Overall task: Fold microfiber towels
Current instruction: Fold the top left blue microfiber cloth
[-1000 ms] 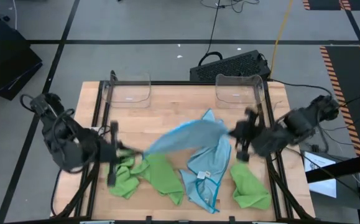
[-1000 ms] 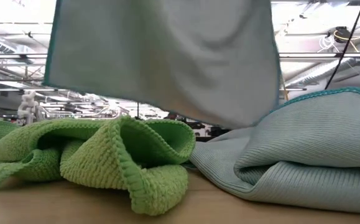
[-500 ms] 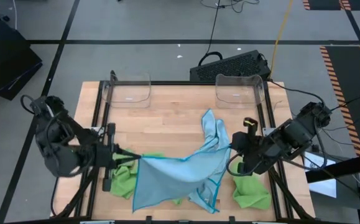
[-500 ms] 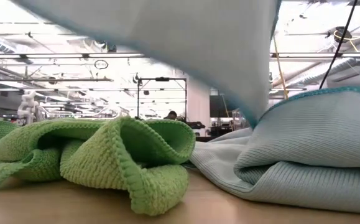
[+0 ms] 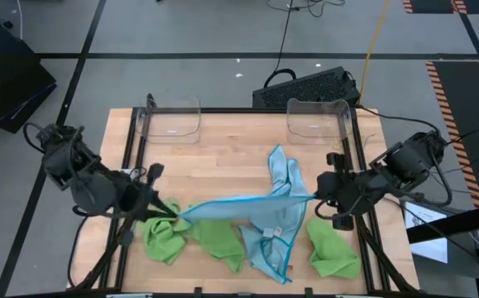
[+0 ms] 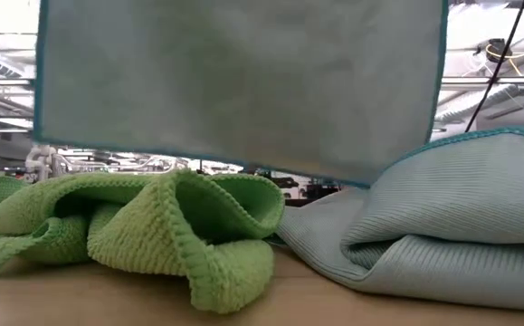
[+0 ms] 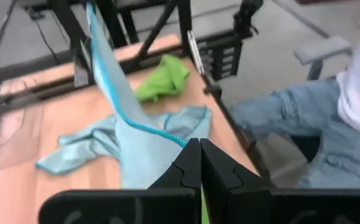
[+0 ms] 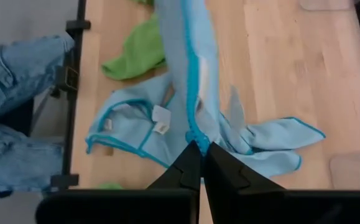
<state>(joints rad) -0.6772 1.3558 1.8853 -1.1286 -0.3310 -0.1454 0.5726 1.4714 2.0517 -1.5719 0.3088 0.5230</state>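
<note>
Stretching between the two arms above the table [image 5: 222, 141]: a light blue towel [image 5: 239, 205] pulled taut, one corner pinched in the left gripper [image 5: 171, 212], the opposite corner pinched in the right gripper [image 5: 313, 196]; both sets of fingers clenched tight on the fabric. Hanging flat as a wide sheet with teal edging across the upper part of the low view [image 6: 234, 86], clear of the cloths below. Lying crumpled under it on the wood: a second blue towel [image 5: 274, 228], its long tail reaching toward the far bins; a lime green towel [image 5: 214, 240] bunched near the left gripper, close to the front edge; another green towel [image 5: 332, 248] by the front right corner. Seen at table height, green towel [image 6: 144, 226] heaped left, second blue towel [image 6: 443, 226] folded over itself right, touching at their bases. Standing at the far edge, two clear plastic bins [image 5: 173, 120], well apart from the cloths. Showing beyond the table edge in both wrist views, a person's legs in blue jeans [image 8: 18, 118].
</note>
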